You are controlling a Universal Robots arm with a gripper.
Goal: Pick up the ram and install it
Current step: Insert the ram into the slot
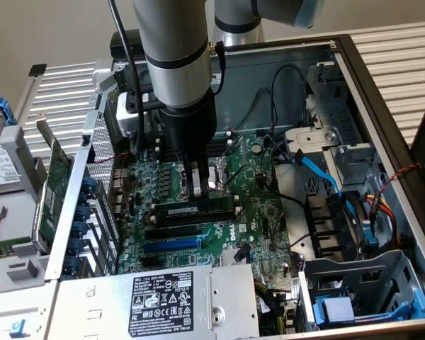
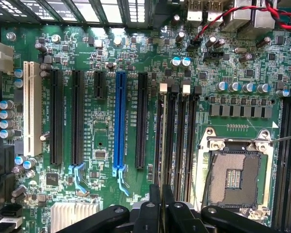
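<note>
The ram is a long dark stick with a pale label strip. It stands on edge in a black memory slot of the green motherboard, just in front of the CPU socket. In the wrist view the ram shows edge-on as a thin line, with empty black slots beside it. My gripper comes straight down over the stick's middle. Its black fingers are shut on either side of the ram's top edge, and my gripper holds it there.
The open case wall surrounds the board. A blue expansion slot and black slots lie next to the memory slots. A power supply sits in front, blue and red cables lie at the exterior view's right, and a green expansion card leans outside at the exterior view's left.
</note>
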